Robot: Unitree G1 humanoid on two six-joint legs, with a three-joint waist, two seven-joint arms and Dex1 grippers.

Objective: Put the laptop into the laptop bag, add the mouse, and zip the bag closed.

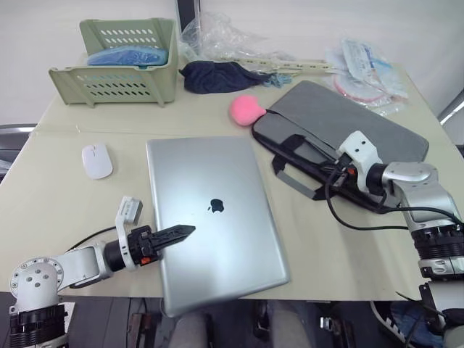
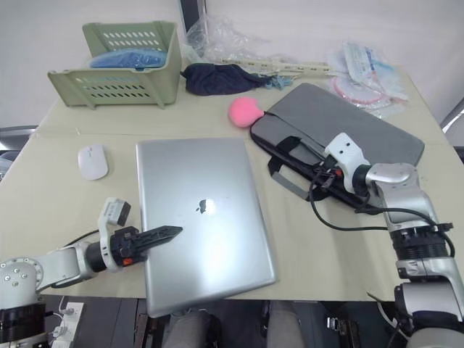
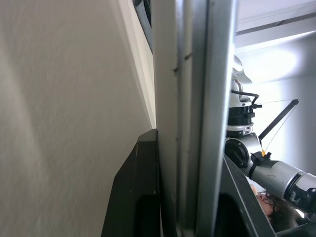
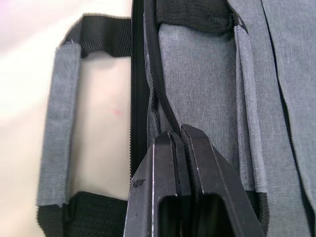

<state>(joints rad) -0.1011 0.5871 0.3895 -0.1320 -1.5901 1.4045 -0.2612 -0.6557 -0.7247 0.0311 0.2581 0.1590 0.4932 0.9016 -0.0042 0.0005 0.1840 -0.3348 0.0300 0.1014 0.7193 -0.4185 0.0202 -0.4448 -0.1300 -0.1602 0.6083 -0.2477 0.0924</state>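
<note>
your left gripper (image 1: 185, 232) has its fingers clamped on the laptop (image 1: 214, 217) edge, ready to lift it. beside the laptop, your right gripper (image 4: 180, 136) pinches the laptop bag (image 1: 348, 127) trim (probably to hold the mouth open).

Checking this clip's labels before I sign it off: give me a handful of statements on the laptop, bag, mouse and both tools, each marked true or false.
1. The laptop lies closed on the table, outside the laptop bag. True.
2. The left tool is clamped on the laptop's left edge. True; the left wrist view shows the edge between its fingers.
3. The mouse is already inside the bag. False; it sits on the table, left of the laptop.
4. The right tool hangs open above the mouse. False; it is shut on the bag's black trim.
5. A pink plush charm sits on the laptop lid. False; it lies beside the bag's far corner.
</note>
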